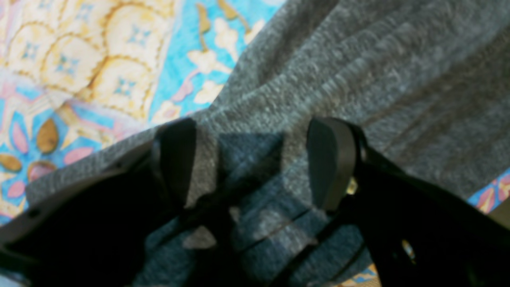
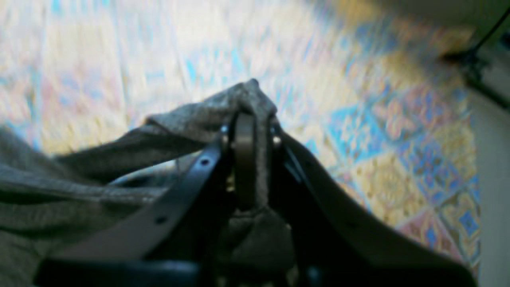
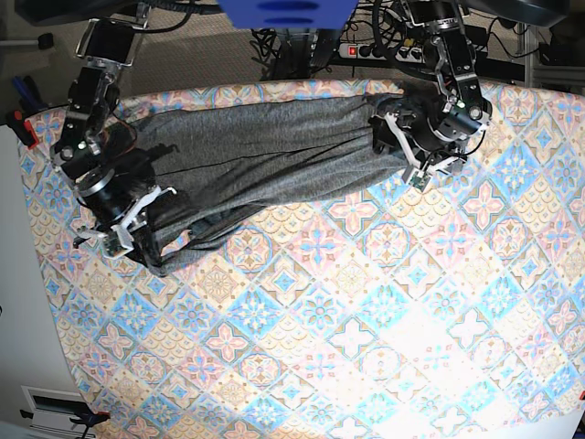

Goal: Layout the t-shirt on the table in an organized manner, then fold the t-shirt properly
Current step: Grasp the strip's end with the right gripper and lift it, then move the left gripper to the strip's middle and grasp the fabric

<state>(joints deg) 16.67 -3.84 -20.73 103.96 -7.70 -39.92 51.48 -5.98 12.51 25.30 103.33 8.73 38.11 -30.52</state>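
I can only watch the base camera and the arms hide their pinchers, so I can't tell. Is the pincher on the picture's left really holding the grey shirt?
Observer: Yes. The right wrist view shows the right gripper pinched shut on a bunched fold of the t-shirt.
Operator: And the other pincher?
Observer: The left wrist view shows the left gripper with its jaws wide apart. Grey fabric lies below the gap between them, and nothing is pinched.

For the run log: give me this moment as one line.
stage: layout | right gripper: shut on t-shirt fold | left gripper: open over t-shirt | t-shirt: bunched, stretched across far side of table
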